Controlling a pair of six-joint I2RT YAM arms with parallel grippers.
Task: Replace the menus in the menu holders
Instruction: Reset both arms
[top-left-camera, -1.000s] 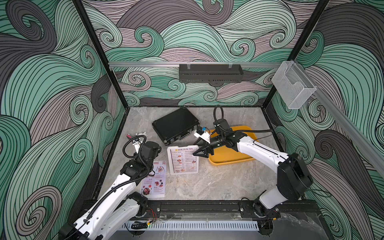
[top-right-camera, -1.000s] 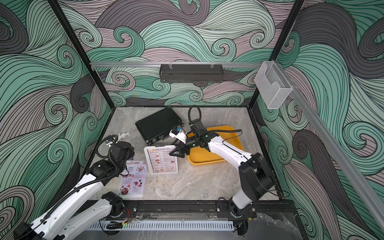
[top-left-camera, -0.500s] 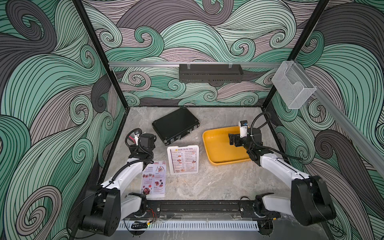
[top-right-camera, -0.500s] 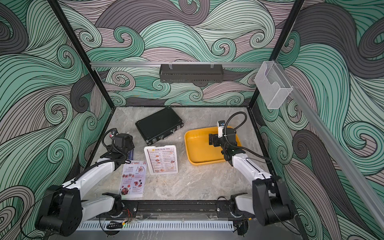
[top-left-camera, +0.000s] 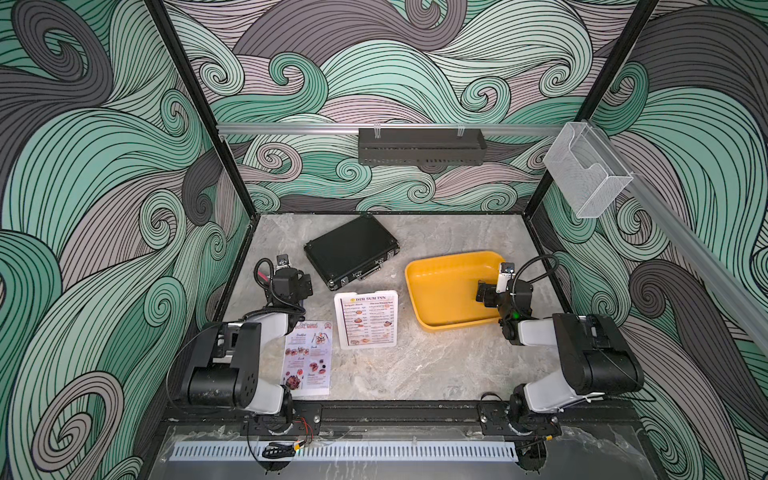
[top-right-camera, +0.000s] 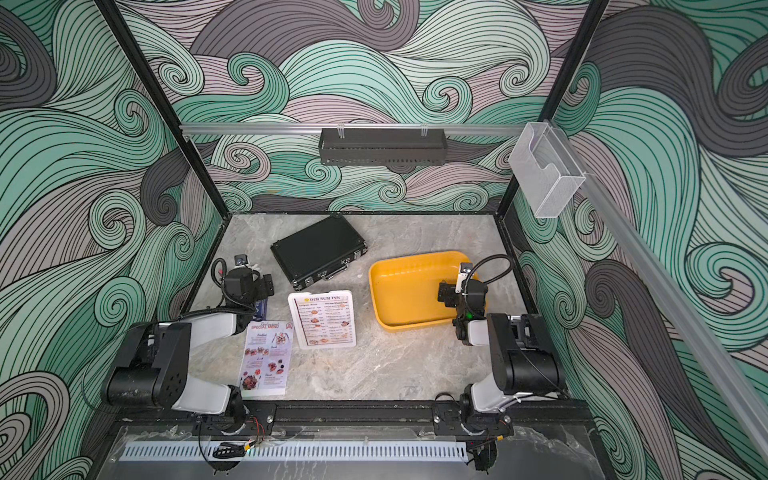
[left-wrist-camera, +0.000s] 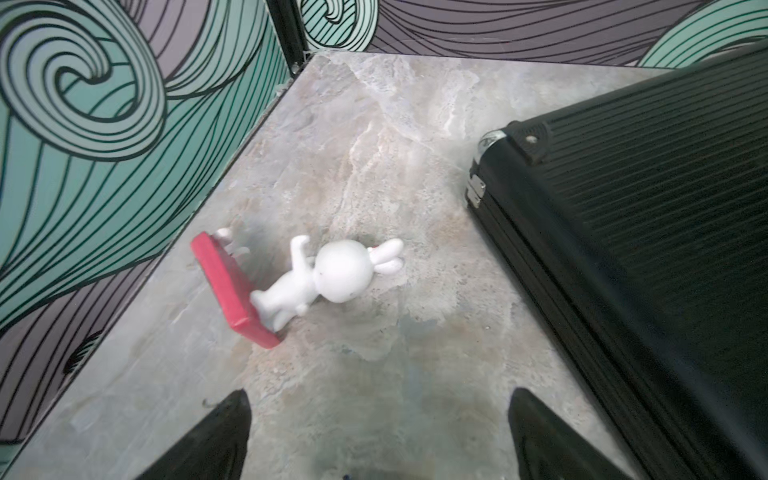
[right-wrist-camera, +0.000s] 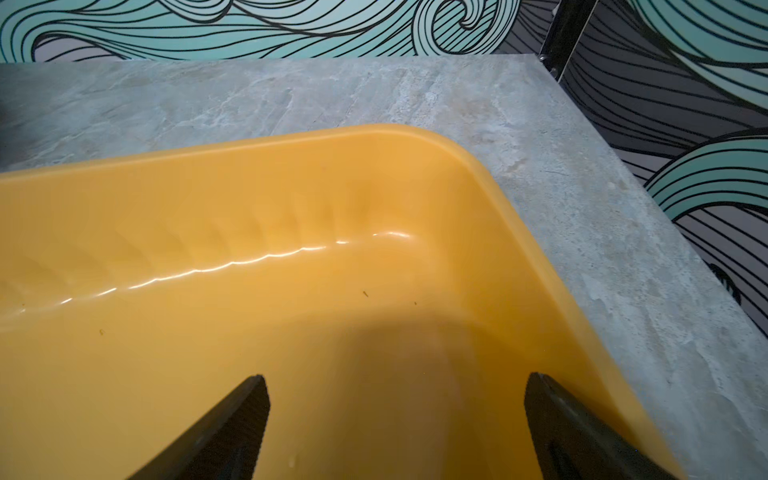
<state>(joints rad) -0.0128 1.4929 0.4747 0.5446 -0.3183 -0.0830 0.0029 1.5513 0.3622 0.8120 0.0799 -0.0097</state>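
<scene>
Both arms are folded back near the front rail, and neither tool holds anything. In the left wrist view the left tool (left-wrist-camera: 379, 399) has its two dark fingers spread wide above bare table (top-left-camera: 415, 365). Ahead of it a white rabbit figurine (left-wrist-camera: 332, 270) lies tipped on its side, attached to a red base (left-wrist-camera: 232, 286), close to the side wall. A corner of the black briefcase (top-left-camera: 351, 249) sits just beside the tool. In the right wrist view the right tool (right-wrist-camera: 397, 379) is also spread wide. It hangs over the inside of the yellow tray (top-left-camera: 440, 266) near one rounded corner, and nothing sits between its fingers. In both top views the white, rounded-corner menu holder (top-left-camera: 368, 345) sits near the middle of the table, between the briefcase and the front rail and just beside the tray's near corner. The Dim Sum Inn menu (top-left-camera: 368, 320) fills the holder, with its title toward the back wall. Whether the holder lies flat or leans cannot be told. The Special Menu sheet (top-left-camera: 309, 359) lies flat and loose on the table just beside the holder, toward the left arm. The arm covers the sheet's far corner, and its near edge is close to the front rail. A clear box (top-left-camera: 586, 170) hangs on the side rail well above the table.
</scene>
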